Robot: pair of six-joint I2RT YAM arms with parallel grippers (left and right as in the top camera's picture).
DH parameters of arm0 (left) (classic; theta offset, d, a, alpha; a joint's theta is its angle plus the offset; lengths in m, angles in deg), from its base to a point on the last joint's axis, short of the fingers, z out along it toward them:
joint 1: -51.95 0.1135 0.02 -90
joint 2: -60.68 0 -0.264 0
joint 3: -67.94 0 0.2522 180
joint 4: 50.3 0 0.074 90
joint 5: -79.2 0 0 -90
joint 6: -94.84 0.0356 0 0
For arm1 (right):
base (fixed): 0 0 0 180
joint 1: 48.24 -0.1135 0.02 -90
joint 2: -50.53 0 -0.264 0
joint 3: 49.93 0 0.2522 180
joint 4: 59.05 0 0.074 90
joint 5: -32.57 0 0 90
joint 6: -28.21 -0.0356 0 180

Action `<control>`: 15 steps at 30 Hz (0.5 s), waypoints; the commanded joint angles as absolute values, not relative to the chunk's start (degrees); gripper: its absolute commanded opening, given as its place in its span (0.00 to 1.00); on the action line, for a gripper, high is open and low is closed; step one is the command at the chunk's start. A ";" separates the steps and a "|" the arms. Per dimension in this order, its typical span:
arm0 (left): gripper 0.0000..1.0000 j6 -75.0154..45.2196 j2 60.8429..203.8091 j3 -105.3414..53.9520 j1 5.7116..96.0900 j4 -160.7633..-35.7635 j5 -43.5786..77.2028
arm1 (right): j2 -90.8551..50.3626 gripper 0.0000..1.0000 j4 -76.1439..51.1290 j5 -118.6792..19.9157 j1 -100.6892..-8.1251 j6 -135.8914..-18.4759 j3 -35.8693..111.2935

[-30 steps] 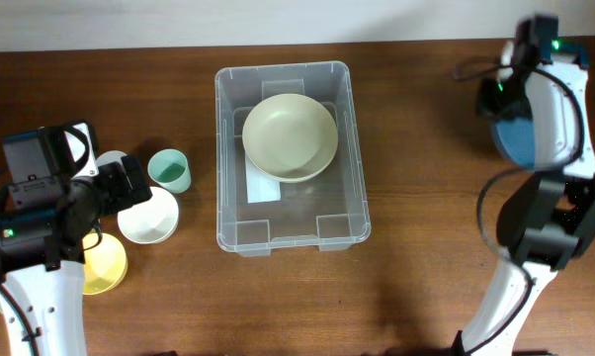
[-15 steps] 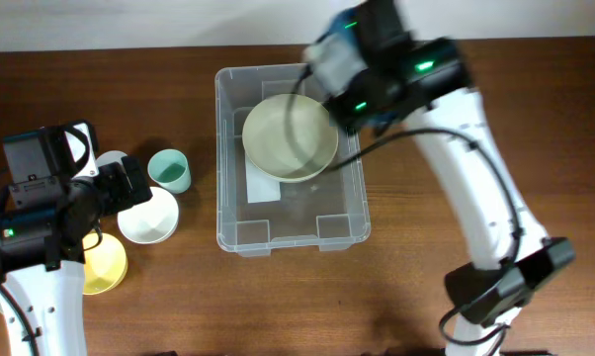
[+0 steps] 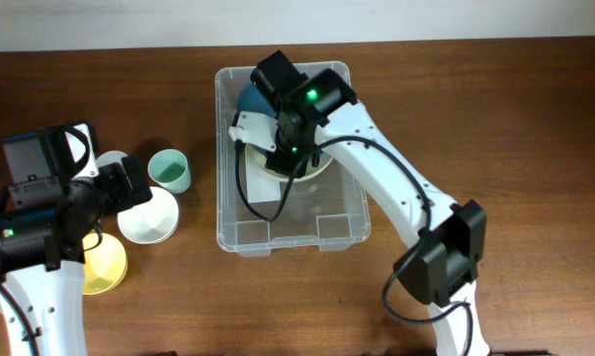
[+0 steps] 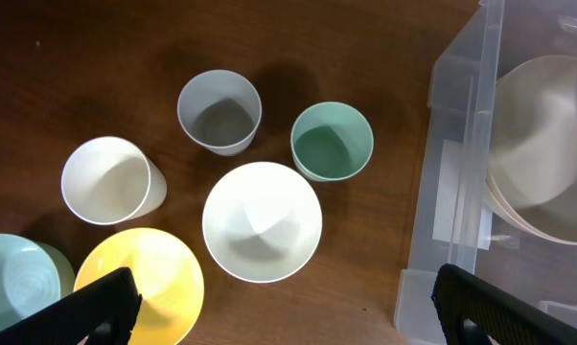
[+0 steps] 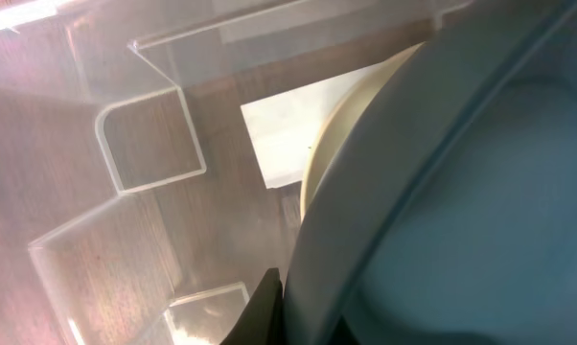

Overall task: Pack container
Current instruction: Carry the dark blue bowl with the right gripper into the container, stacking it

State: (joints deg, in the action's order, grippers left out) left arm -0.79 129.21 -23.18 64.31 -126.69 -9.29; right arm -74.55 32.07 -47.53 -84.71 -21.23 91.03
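The clear container (image 3: 296, 220) stands mid-table with a cream bowl (image 3: 317, 168) inside, over its white label (image 5: 287, 126). My right gripper (image 3: 262, 107) is shut on the rim of a blue bowl (image 3: 249, 99) and holds it tilted inside the container's far left part, above the cream bowl (image 5: 346, 144). In the right wrist view the blue bowl (image 5: 461, 192) fills the right half of the frame, with one dark finger (image 5: 265, 305) against its rim. My left gripper (image 3: 129, 184) is open and empty, hovering over the dishes left of the container (image 4: 461, 172).
Left of the container are a green cup (image 4: 332, 142), a grey cup (image 4: 219, 112), a white cup (image 4: 111, 180), a white bowl (image 4: 262, 221), a yellow bowl (image 4: 140, 283) and a pale blue cup (image 4: 15, 283).
My right arm has swung from the far right of the table to the container, carrying the blue bowl over the cream bowl. The left arm has not moved.
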 commanded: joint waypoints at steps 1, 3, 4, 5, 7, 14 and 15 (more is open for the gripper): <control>1.00 -0.31 129.26 -24.25 64.48 -126.71 -8.65 | -74.97 0.06 31.65 -46.03 -84.49 -18.72 90.86; 1.00 -0.31 129.26 -24.25 64.48 -126.71 -8.65 | -75.01 0.27 31.65 -46.03 -84.12 -18.72 90.86; 1.00 -0.31 129.26 -24.25 64.48 -126.71 -8.65 | -75.01 0.33 31.68 -46.05 -84.12 -18.72 90.86; 1.00 -0.31 129.26 -24.25 64.48 -126.71 -8.65 | -74.99 0.38 31.68 -46.05 -83.95 -18.74 90.86; 1.00 -0.31 129.26 -24.25 64.48 -126.71 -8.65 | -74.59 0.43 31.74 -46.29 -83.79 -19.26 90.88; 1.00 -0.29 129.26 -24.25 64.48 -126.69 -8.65 | -62.51 0.43 27.46 -66.31 -79.58 -38.72 94.00; 1.00 -0.31 129.26 -24.25 64.48 -126.69 -8.65 | -60.54 0.44 26.43 -67.25 -77.19 -44.05 94.51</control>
State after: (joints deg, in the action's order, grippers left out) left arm -0.79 129.21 -23.18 64.31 -126.69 -9.29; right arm -70.11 28.22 -57.48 -82.66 -28.92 91.08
